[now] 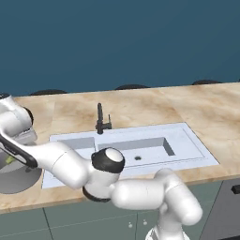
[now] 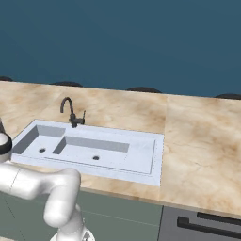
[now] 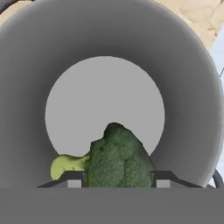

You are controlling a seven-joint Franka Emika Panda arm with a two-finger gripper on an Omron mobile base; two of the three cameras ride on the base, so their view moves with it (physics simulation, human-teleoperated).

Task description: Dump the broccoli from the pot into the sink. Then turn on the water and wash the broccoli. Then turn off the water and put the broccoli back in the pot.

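Between my gripper (image 3: 119, 179) tips, at 6 o'clock in the hand view, sits the small dark-green broccoli floret (image 3: 118, 159), clasped on both sides, pale stalk toward 9. Around it rises the wide round grey metal pot (image 3: 35, 78). Beside it on the counter: the pale two-basin sink (image 1: 187, 140) and dark faucet (image 1: 100, 119).

Arm (image 1: 70, 164) over pot (image 1: 16, 178), sink (image 1: 187, 145) beside

I count one broccoli (image 3: 117, 157) floret, one pot (image 3: 39, 65), one sink (image 2: 136, 162) with two basins and two drains, and one faucet (image 2: 70, 112).
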